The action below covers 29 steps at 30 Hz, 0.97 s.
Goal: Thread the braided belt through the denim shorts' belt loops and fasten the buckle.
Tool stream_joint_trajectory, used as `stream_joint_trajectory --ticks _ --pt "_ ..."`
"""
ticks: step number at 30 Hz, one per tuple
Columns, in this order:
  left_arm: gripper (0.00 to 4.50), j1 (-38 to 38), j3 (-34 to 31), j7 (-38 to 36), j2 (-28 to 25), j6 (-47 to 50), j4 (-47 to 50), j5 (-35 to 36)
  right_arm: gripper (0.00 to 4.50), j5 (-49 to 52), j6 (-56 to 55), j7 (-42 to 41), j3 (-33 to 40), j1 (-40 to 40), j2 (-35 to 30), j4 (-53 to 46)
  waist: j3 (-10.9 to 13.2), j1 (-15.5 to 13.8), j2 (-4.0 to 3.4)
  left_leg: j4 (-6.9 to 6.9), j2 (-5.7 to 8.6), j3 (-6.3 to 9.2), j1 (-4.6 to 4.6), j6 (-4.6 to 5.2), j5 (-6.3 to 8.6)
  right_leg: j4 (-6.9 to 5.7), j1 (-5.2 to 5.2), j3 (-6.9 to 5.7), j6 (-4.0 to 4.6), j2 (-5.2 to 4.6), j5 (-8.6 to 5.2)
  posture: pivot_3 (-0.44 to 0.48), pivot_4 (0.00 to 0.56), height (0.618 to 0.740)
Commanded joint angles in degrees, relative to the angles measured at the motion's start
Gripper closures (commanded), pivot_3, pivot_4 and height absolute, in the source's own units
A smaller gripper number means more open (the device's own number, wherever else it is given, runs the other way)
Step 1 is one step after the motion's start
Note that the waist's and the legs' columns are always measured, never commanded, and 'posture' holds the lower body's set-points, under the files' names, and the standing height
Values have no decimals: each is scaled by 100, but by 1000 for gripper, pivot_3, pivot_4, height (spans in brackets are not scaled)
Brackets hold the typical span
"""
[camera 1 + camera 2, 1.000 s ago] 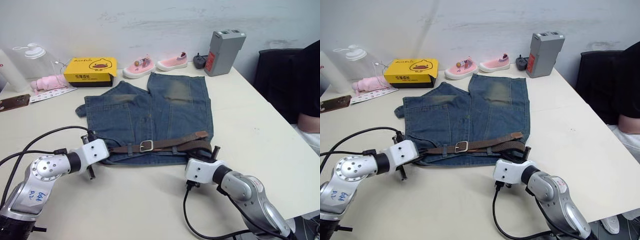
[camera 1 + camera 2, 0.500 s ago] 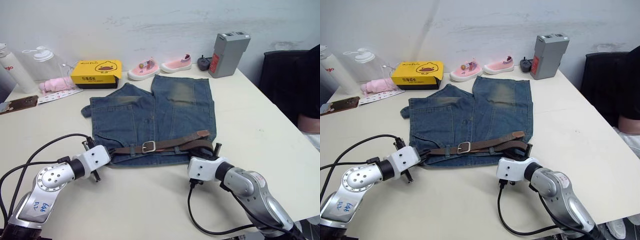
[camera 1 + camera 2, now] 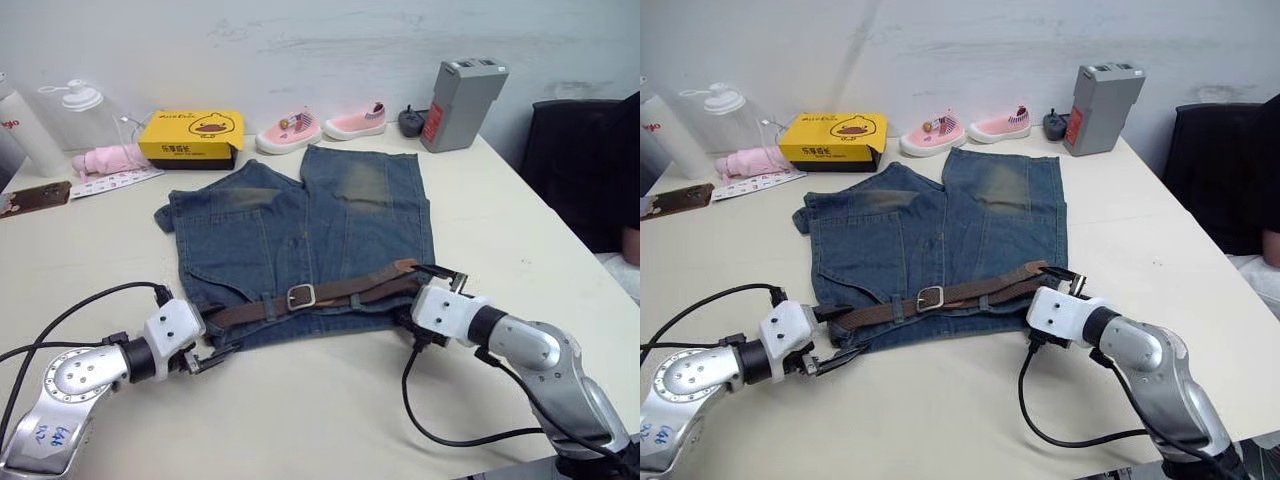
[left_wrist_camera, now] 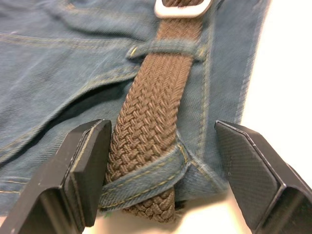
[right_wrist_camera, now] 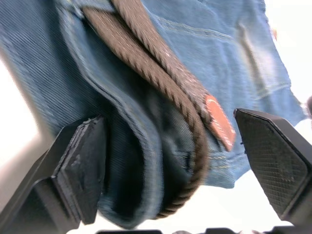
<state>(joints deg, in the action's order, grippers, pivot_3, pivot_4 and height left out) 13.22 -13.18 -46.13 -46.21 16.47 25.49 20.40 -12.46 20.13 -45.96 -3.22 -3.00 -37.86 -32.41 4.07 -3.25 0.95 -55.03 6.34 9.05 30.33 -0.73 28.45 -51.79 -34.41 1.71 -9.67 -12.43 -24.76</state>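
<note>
Belt threaded and buckled; both grippers backing off the waistband.

The braided belt [image 3: 330,293] lies along the denim shorts' [image 3: 300,225] waistband, buckle [image 3: 298,296] closed at centre. Left gripper [image 4: 163,168] and right gripper [image 5: 170,161], jaws apart, have loosened beside the waistband corners, suggesting completion.

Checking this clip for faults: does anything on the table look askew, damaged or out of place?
Nothing looks damaged or spilled. The braided belt slants slightly across the waistband of the denim shorts, its tip poking out near the right gripper.
</note>
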Motion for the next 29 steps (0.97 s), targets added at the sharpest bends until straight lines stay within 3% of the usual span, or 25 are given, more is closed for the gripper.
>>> stream_joint_trajectory --ticks 1,6,10,15,29 --pt "793 -178 -844 -388 -207 748 204 1146 27 997 375 -585 461 -208 -197 -401 22 5 -16 0 0 -1 1 0 0 5 0 0 2 -1 -1 0 150 618" --pt "793 -142 -1164 -789 -483 1474 203 1852 27 1957 1037 -921 794 -492 -365 -429 33 5 -15 1 -7 -2 1 0 0 15 6 2 2 -6 1 0 150 618" --pt "793 -296 -1772 -858 -522 2060 18 2662 27 3272 2045 -1003 1669 -1101 -275 -193 48 9 -22 1 -8 -1 6 0 0 21 6 4 8 -8 3 0 150 618" --pt "793 -556 -2118 -419 -392 2109 111 2782 27 3503 2456 -751 2021 -1315 -431 269 48 -6 -19 1 -13 2 9 -1 -1 28 7 8 14 -11 6 0 150 618" --pt "793 -908 -1927 90 -23 1924 174 2661 27 4083 2921 -177 2011 -1676 -577 504 55 -80 -35 3 -15 -9 8 -3 -2 47 15 20 27 -14 14 0 150 618"
